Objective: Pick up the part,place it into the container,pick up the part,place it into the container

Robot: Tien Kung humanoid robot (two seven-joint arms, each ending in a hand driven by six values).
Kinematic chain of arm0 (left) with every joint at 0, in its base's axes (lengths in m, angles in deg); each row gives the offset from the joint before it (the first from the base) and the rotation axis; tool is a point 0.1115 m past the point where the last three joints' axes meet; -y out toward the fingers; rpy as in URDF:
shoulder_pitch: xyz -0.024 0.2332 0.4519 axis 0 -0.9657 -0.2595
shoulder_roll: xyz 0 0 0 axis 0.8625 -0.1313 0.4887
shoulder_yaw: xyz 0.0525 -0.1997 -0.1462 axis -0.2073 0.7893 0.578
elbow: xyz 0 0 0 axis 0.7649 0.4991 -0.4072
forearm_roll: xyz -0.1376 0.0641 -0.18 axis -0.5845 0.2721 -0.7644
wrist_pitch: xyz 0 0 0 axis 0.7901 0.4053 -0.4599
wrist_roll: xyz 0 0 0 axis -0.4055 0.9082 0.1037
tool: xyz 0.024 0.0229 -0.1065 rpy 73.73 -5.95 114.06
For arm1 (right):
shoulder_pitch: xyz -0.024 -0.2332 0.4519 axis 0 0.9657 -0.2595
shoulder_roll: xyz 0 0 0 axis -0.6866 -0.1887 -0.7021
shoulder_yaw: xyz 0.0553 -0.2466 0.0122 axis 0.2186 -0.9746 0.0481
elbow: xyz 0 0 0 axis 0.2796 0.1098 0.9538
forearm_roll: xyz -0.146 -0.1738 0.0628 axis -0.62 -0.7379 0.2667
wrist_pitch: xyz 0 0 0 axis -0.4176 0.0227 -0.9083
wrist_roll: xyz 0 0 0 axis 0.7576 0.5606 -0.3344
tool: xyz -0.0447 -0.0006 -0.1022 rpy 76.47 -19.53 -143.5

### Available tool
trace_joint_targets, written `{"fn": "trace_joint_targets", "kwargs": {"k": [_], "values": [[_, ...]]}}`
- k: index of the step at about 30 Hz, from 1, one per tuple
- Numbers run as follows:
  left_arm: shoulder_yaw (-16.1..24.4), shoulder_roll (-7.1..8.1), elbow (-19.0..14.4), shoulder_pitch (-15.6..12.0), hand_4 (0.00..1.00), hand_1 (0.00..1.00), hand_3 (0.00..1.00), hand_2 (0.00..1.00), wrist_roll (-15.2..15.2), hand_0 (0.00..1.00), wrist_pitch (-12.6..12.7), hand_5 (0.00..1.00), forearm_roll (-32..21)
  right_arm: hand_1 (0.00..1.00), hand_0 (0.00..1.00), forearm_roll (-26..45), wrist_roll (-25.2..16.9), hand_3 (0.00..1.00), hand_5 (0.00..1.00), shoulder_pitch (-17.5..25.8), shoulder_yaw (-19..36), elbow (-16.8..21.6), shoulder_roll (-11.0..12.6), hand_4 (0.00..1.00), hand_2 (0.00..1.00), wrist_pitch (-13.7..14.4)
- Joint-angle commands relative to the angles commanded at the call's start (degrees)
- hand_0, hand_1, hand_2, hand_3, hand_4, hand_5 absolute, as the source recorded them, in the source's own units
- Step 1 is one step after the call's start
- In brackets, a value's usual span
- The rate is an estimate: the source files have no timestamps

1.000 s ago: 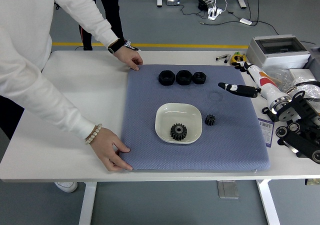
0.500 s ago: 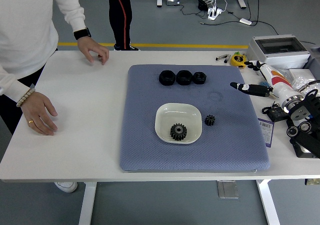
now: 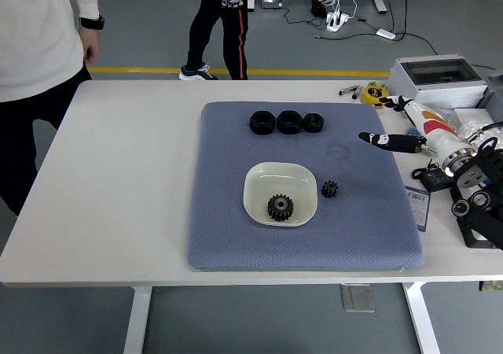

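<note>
We see a blue mat (image 3: 236, 236) spread over the white table (image 3: 126, 173), probably there to keep the metal parts from rolling or scratching. At its middle sits a white bowl (image 3: 259, 182), and a large black gear (image 3: 280, 207) already lies flat inside it, teeth outward, its axis pointing straight up. Just beside the bowl's right rim, apart from it, a small black gear (image 3: 330, 188) rests on the mat, also flat with its hole upward; being round, it has no long axis to speak of. We judge this is the part left to move.

Three black nuts (image 3: 288, 122) line up along the mat's far side, well clear of the bowl.

Our right hand (image 3: 393, 141) hovers over the mat's right edge, fingers stretched out flat and pointing left, holding nothing. It is near the small gear but not above it.

A person (image 3: 43, 31) stands back at the far left corner, hands off the table.
</note>
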Motion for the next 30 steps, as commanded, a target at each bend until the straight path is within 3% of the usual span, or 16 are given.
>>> {"fn": "trace_joint_targets", "kwargs": {"k": [5, 11, 14, 16, 21, 26, 29, 30], "values": [[-0.11, -0.08, 0.13, -0.59, 0.619, 0.658, 0.616, 0.722, 0.13, 0.673, 0.6, 0.654, -1.22, 0.79, 0.805, -3.44, 0.38, 0.852, 0.523, -1.26, -1.8, -1.07, -1.61, 0.974, 0.804, -2.03], [-2.19, 0.21, 0.05, -1.24, 0.62, 0.658, 0.615, 0.723, -0.39, 0.673, 0.89, 0.649, -4.06, 0.783, 0.802, -9.32, 0.39, 0.852, 0.511, -1.14, -3.15, 1.31, -1.72, 0.963, 0.802, -5.96], [-0.57, 0.3, 0.02, -0.12, 0.619, 0.658, 0.615, 0.724, 0.32, 0.675, 0.28, 0.644, -0.74, 0.767, 0.77, -12.64, 0.3, 0.834, 0.503, -2.05, -3.81, 3.15, -0.81, 0.958, 0.787, -8.6], [-0.76, 0.22, -0.01, -0.64, 0.619, 0.658, 0.615, 0.724, 0.35, 0.675, 0.55, 0.644, -1.36, 0.767, 0.77, -14.27, 0.27, 0.834, 0.503, -1.99, -4.53, 3.83, -0.57, 0.958, 0.787, -9.56], [-2.08, 0.35, -0.03, -2.13, 0.622, 0.658, 0.614, 0.724, 0.01, 0.674, 1.07, 0.641, -3.34, 0.745, 0.74, -13.11, -0.03, 0.817, 0.501, -1.14, -5.87, 2.4, -1.57, 0.954, 0.767, -10.12], [-1.29, 0.52, -0.01, -0.75, 0.622, 0.657, 0.615, 0.723, 0.54, 0.675, 0.62, 0.636, -2.01, 0.708, 0.709, -12.93, -0.03, 0.801, 0.488, -2.34, -6.23, 1.72, -1.49, 0.954, 0.741, -10.25], [-2.02, 0.55, 0.01, -1.4, 0.622, 0.657, 0.615, 0.723, 0.31, 0.675, 1.0, 0.636, -3.63, 0.708, 0.709, -12.7, -0.23, 0.801, 0.488, -2.18, -6.6, 0.87, -2.3, 0.954, 0.741, -9.55], [-1.99, 0.55, -0.01, -1.49, 0.624, 0.656, 0.615, 0.722, 0.31, 0.676, 1.04, 0.636, -3.71, 0.69, 0.677, -12.62, -0.27, 0.753, 0.477, -2.11, -6.72, 0.57, -2.5, 0.946, 0.729, -9.49]]}}
